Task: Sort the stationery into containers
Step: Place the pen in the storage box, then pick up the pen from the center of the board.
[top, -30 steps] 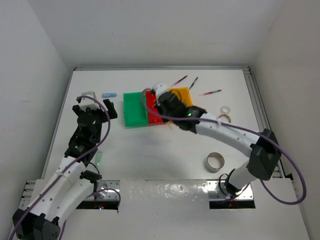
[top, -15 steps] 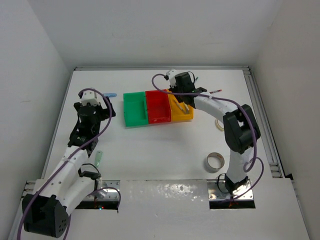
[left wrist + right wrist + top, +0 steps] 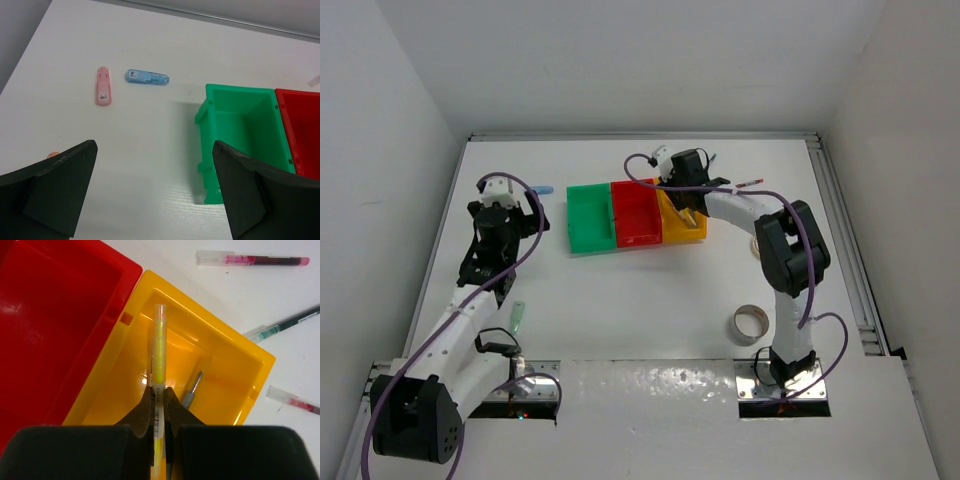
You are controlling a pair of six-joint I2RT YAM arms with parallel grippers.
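Observation:
My right gripper (image 3: 158, 390) is shut on a pale yellow pen (image 3: 159, 345) and holds it lengthwise over the yellow-orange bin (image 3: 215, 335). A grey pen (image 3: 192, 387) lies inside that bin. The red bin (image 3: 55, 315) beside it looks empty. In the top view the right gripper (image 3: 683, 198) is over the yellow-orange bin (image 3: 692, 232), which is joined to the red bin (image 3: 638, 215) and the green bin (image 3: 588, 218). My left gripper (image 3: 155, 190) is open and empty above the table, left of the green bin (image 3: 240, 135). A pink piece (image 3: 103, 86) and a blue piece (image 3: 146, 77) lie beyond it.
Two red pens (image 3: 252, 260) (image 3: 295, 402) and a dark green pen (image 3: 285, 325) lie on the table past the yellow-orange bin. A beige tape roll (image 3: 751, 322) sits at the near right. A green piece (image 3: 517, 317) lies beside the left arm.
The right arm folded in and its wrist moved over the yellow-orange bin, still holding the yellow pen. The left gripper moved a little away from the base.

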